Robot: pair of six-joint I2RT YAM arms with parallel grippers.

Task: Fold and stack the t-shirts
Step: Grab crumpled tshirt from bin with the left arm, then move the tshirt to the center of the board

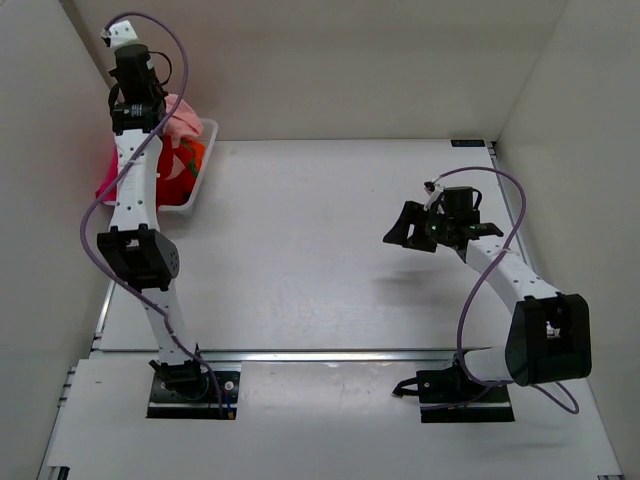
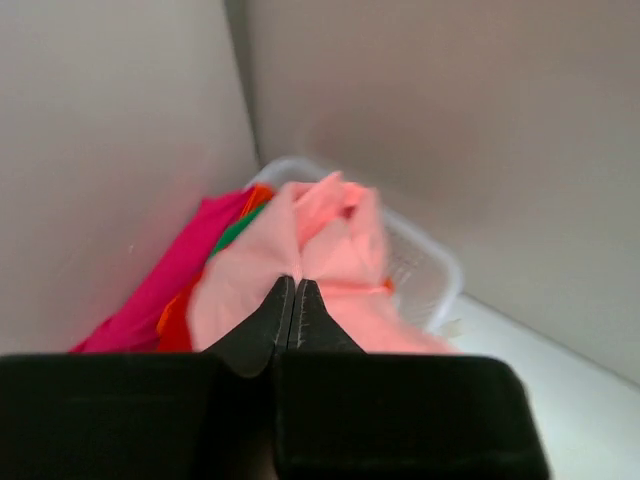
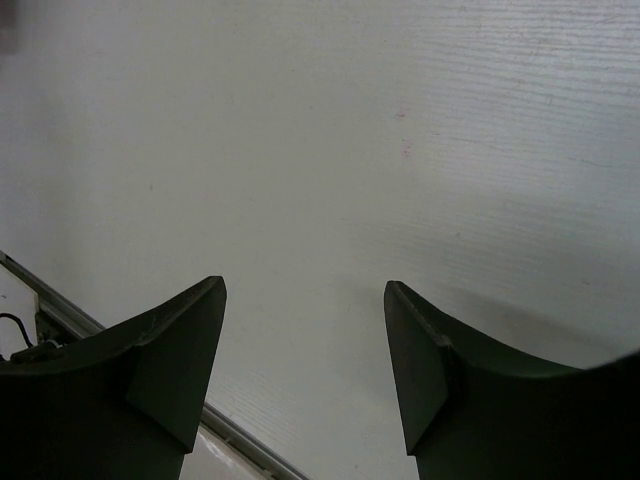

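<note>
1. Basket (image 1: 203, 160) of white lattice plastic sits in the far left corner of the bench (image 1: 320, 260) in the overhead view, holding the heap of t-shirts.
2. The salmon-pink t-shirt (image 1: 186, 114) lies on top of the heap. An orange and green t-shirt (image 1: 190, 153) is below it, and a magenta t-shirt (image 1: 107, 186) spills over the basket's left side toward the wall.
3. The left arm reaches up over that corner, with the left gripper (image 1: 160, 115) held nearly level at the pink cloth. From here I cannot tell how its jaws stand.
4. The right gripper (image 1: 398, 231) hangs over the bare right half of the bench, well apart from the basket, with its jaws spread.
5. The left wrist view shows the left gripper (image 2: 295, 285) with jaws pressed together on a pinch of the salmon-pink t-shirt (image 2: 340, 230), whose creases run into the fingertips.
6. The magenta t-shirt (image 2: 180, 270) lies to the left against the wall. Strips of the orange and green t-shirt (image 2: 176, 316) show between it and the pink one, and the basket (image 2: 432, 268) rim curves behind to the right.
7. In the right wrist view, the right gripper (image 3: 303, 290) has jaws wide apart with nothing between them, only the bench (image 3: 400, 150) below.
</note>
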